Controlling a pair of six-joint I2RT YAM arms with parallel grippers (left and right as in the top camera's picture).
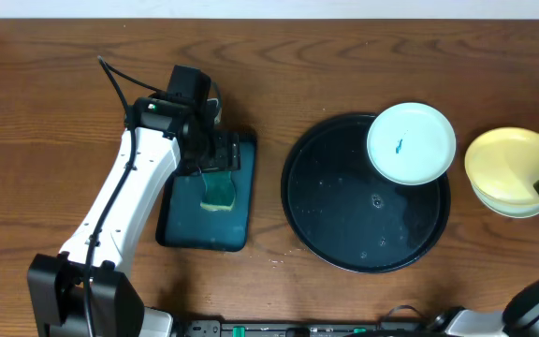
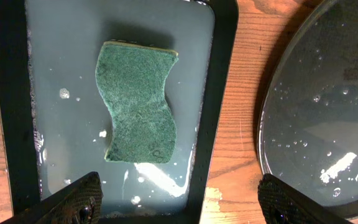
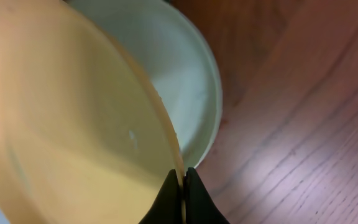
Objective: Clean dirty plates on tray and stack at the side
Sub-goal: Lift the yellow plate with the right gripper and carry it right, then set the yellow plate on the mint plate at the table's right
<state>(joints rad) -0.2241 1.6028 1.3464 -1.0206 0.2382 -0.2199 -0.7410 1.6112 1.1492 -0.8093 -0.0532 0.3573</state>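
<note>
A white plate (image 1: 411, 142) with a small blue smear lies on the far right part of the round black tray (image 1: 344, 220). My right gripper (image 3: 182, 196) is shut on the rim of the pale yellow plate (image 1: 508, 165), which is over a pale aqua plate (image 3: 185, 81) on the wood tabletop right of the tray. My left gripper (image 2: 179, 202) is open above the rectangular teal tray (image 1: 181, 220), over the yellow-green sponge (image 2: 138, 102) lying in soapy water. The sponge also shows in the overhead view (image 1: 219, 192).
The black tray's wet rim (image 2: 272, 149) lies just right of the teal tray, with a strip of bare wood (image 2: 235, 124) between them. The table's back edge runs along the top of the overhead view.
</note>
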